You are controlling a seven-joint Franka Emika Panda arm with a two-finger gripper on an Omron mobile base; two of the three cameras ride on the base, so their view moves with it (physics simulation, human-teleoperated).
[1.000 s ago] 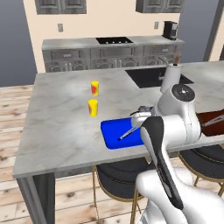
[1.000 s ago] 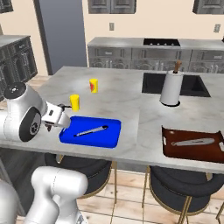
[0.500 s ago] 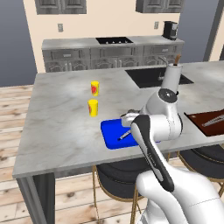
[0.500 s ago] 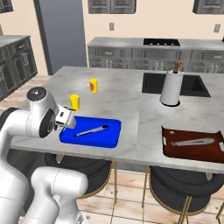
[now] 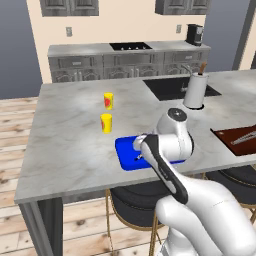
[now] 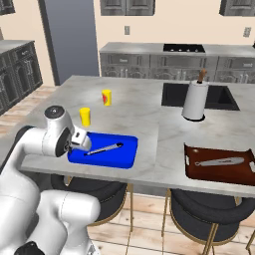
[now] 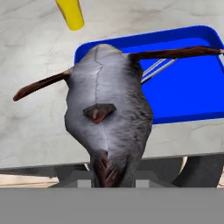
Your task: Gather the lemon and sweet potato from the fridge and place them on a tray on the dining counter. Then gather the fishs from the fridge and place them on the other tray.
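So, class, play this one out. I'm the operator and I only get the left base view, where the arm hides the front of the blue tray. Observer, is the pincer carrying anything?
Observer: Yes. In the hand view a plump grey fish is held in the pincer, and the blue tray lies just beyond it.
Operator: Is anything already on that tray?
Observer: The right base view shows one slim silvery item lying slantwise across it.
Operator: The brown tray is cut off on my side.
Observer: The right base view shows the whole brown tray, with one slim silvery piece on it.
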